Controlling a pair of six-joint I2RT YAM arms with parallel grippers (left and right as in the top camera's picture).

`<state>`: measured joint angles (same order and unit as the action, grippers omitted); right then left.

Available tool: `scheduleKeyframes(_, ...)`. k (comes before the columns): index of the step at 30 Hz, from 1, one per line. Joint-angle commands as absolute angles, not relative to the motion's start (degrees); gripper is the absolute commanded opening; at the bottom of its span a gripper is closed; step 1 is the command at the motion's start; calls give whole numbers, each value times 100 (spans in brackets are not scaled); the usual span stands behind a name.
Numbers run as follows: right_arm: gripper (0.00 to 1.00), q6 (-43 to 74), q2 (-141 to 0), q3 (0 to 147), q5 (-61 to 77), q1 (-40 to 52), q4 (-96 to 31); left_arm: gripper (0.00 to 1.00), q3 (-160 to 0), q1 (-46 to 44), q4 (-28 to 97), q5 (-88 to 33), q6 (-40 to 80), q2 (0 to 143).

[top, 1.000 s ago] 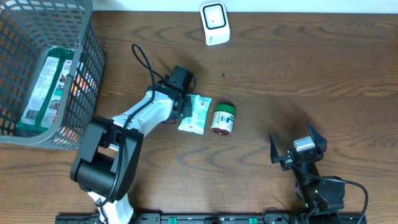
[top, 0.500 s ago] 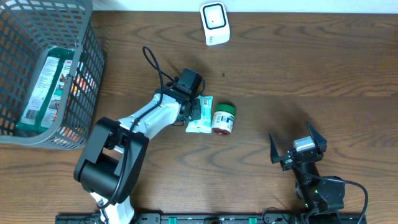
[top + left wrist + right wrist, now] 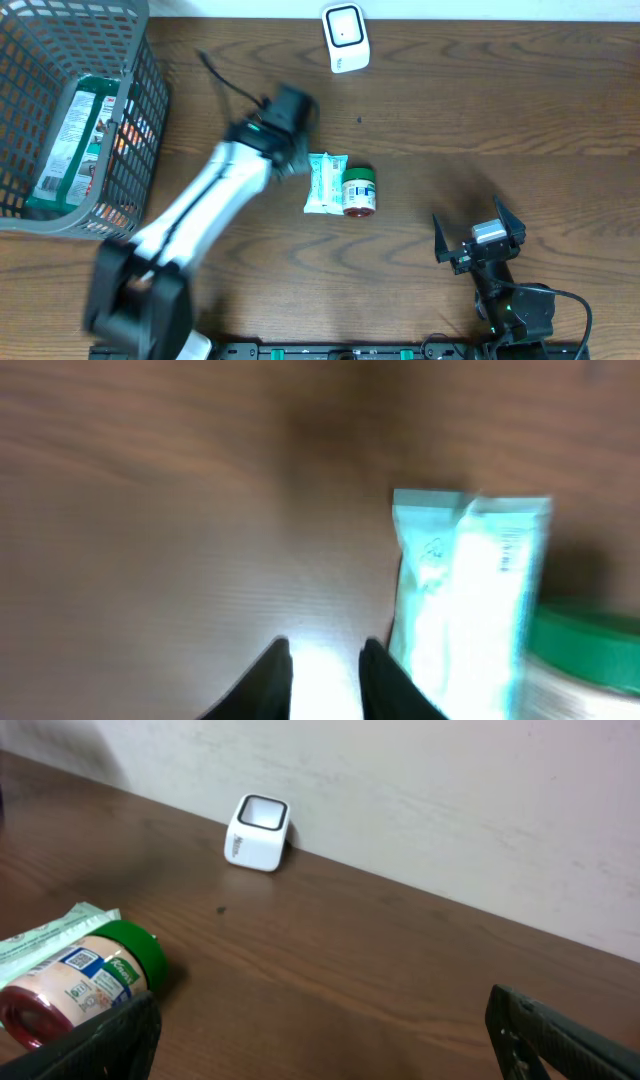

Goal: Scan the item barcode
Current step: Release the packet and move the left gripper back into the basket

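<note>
Teal-and-white packet (image 3: 326,183) lies flat mid-frame overhead, the green-lidded jar (image 3: 359,192) against its right side. My left gripper (image 3: 325,650), just left of the packet, is parted by a narrow slit and holds nothing. My right gripper (image 3: 322,1002), lower right, gapes wide and empty.

Wooden table (image 3: 480,120) carries basket (image 3: 150,100), scanner (image 3: 345,37), packet (image 3: 324,183) touching jar (image 3: 359,192).

Jar (image 3: 75,982) lying beside packet (image 3: 50,935); white scanner (image 3: 258,832) by wall (image 3: 450,800).
</note>
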<state>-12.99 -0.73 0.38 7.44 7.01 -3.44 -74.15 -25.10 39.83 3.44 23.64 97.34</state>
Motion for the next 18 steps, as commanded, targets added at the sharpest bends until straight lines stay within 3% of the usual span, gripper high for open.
scheduleKeyframes(1, 99, -1227, -60, 32, 709, 792, -368, 35, -8611, -1999, 4611, 1103, 2086, 8746)
scheduleKeyframes(6, 99, -1227, -60, 32, 709, 792, -368, 56, -9454, -1024, 5074, 1861, 1769, 8053)
scheduleKeyframes(9, 99, -1227, -60, 32, 709, 792, -368, 59, -9463, -252, 5004, 2276, 1758, 7778)
scheduleKeyframes(18, 99, -1227, -60, 32, 709, 792, -368, 81, -9391, 1940, 5002, 2305, 1704, 8394)
